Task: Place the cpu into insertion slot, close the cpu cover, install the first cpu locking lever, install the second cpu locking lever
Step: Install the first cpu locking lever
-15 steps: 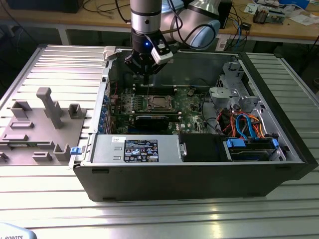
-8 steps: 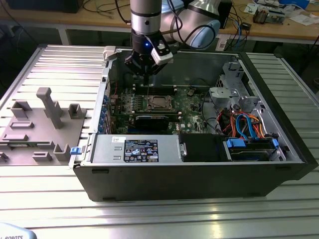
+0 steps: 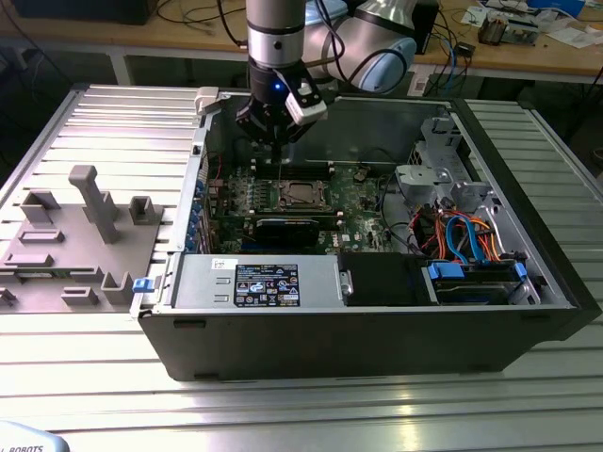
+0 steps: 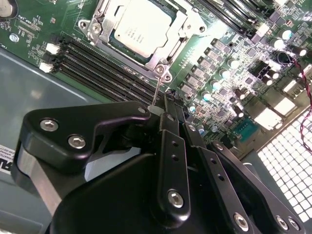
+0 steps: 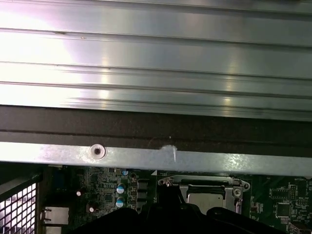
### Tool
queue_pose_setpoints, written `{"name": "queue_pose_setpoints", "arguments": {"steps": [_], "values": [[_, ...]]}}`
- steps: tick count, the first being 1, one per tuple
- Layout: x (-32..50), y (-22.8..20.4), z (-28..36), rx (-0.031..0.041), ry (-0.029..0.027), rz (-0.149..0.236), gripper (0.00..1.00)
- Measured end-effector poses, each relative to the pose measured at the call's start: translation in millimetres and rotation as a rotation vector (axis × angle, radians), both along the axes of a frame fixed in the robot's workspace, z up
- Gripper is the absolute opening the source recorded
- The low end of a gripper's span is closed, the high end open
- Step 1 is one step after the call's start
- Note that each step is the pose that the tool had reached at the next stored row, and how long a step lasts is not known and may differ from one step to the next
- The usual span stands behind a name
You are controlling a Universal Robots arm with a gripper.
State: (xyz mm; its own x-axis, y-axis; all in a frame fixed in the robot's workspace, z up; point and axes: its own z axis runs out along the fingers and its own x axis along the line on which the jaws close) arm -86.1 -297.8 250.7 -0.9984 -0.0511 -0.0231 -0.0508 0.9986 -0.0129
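Observation:
The cpu (image 4: pixel 141 27) lies flat in the insertion slot (image 3: pixel 283 197) on the green board, silver top up. The cpu cover (image 4: pixel 100 22) is down around it as a silvery frame. In the first wrist view the cpu (image 5: pixel 204 199) and the cpu cover (image 5: pixel 195 181) show just beyond the dark fingers. One thin wire locking lever (image 4: pixel 157 90) stands up from the slot's corner. Its upper end reaches my gripper (image 4: pixel 170 105), whose black fingers are pressed together; I cannot tell whether it touches them. In the exterior view my gripper (image 3: pixel 273 141) hangs just above the slot.
Long black memory slots (image 4: pixel 97 63) run beside the socket. The case's metal wall (image 5: pixel 156 158) stands close behind the gripper. A power supply (image 3: pixel 254 282) and a drive cage with blue and orange cables (image 3: pixel 462 245) fill the case's near side. A grey fixture (image 3: pixel 85 226) sits outside on the slatted table.

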Motion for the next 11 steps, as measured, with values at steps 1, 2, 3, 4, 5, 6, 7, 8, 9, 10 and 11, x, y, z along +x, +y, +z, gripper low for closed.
{"name": "queue_pose_setpoints", "arguments": {"steps": [1,2,3,4,5,6,7,8,9,10,11], "values": [[0.1,0.0,-0.3,-0.0001,0.0001,0.0,0.11],[0.4,0.0,-0.5,-0.0002,0.0001,0.0,0.11],[0.7,0.0,-0.7,-0.0001,0.0001,0.0,0.11],[1.0,0.0,-1.0,-0.0001,0.0,0.0,0.11],[1.3,0.0,-1.2,-0.0001,0.0,0.0,0.11],[1.6,0.0,-1.3,-0.0001,0.0,0.0,0.11],[1.9,0.0,-1.5,-0.0001,0.0001,0.0,0.11],[2.1,0.0,-1.7,-0.0001,0.0,0.0,0.11],[2.2,0.0,-1.8,-0.0001,0.0,0.0,0.11],[2.4,0.0,-1.9,0.0,0.0,0.0,0.11],[2.6,0.0,-2.1,-0.0001,-0.0001,0.0,0.11]]}}
